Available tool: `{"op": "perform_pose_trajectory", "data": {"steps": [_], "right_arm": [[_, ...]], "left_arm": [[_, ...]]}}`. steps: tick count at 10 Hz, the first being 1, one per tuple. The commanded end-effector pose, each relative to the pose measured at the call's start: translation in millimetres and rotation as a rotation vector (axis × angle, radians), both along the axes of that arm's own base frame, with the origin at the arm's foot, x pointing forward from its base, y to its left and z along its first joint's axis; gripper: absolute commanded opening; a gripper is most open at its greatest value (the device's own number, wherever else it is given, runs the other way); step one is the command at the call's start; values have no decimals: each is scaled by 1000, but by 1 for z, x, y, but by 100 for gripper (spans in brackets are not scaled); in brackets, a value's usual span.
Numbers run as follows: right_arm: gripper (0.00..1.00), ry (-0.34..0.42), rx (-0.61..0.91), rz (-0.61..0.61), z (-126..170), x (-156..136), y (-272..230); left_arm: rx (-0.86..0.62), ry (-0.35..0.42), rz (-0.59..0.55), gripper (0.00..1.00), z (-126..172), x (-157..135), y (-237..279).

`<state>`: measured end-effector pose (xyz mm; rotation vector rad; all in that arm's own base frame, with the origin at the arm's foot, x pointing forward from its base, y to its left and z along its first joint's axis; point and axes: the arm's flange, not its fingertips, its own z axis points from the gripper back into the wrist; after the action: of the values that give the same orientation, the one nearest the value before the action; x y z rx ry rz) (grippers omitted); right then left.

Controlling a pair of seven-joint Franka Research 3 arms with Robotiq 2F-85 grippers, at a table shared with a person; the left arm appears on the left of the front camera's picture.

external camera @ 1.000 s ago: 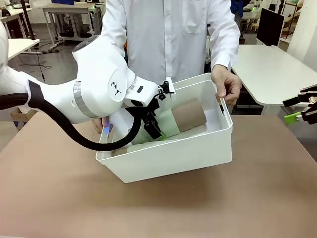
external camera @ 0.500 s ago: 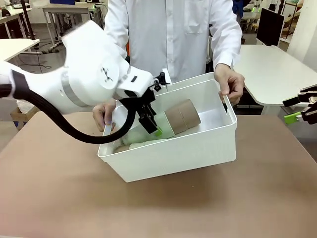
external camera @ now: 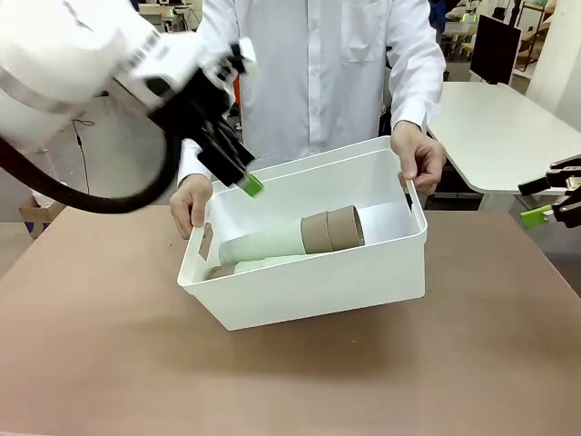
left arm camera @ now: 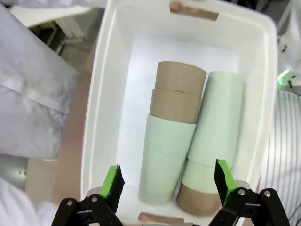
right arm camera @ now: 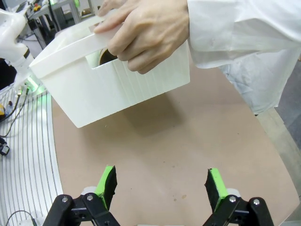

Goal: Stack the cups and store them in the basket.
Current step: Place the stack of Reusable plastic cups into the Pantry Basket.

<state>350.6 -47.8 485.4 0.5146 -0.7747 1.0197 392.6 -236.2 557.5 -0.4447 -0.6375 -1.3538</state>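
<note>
Hovering empty and wide open above the basket of stacked cups, the left tool; right tool likewise open, holding nothing.

Brown table in front; white side table at far right, dark monitor behind; white shirt across the middle.

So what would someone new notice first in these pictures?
Probably the large white rectangular plastic basket at the table's middle, tilted and held at both short ends by the person's hands. Inside lie two stacks of taupe and mint green tapered cups. The left pincer hangs open above the basket's left end.
</note>
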Motion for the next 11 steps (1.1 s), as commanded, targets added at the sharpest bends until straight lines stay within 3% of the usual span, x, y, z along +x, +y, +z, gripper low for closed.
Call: {"op": "perform_pose_trajectory", "data": {"steps": [1,3,5,8,10,11], "right_arm": [[100,-14,22,4,2,3,-1],[100,-14,22,4,2,3,-1],[100,-14,22,4,2,3,-1],[100,-14,22,4,2,3,-1],[100,-14,22,4,2,3,-1],[100,-14,22,4,2,3,-1]], "left_arm": [[-109,1,-20,100,16,-6,60],[-237,6,-5,100,31,-17,135],[-293,-11,-17,100,21,-36,205],[-343,-28,-49,100,-7,-44,259],[-383,-27,-117,100,-6,-57,267],[-325,-26,-31,100,-7,-50,268]]}}
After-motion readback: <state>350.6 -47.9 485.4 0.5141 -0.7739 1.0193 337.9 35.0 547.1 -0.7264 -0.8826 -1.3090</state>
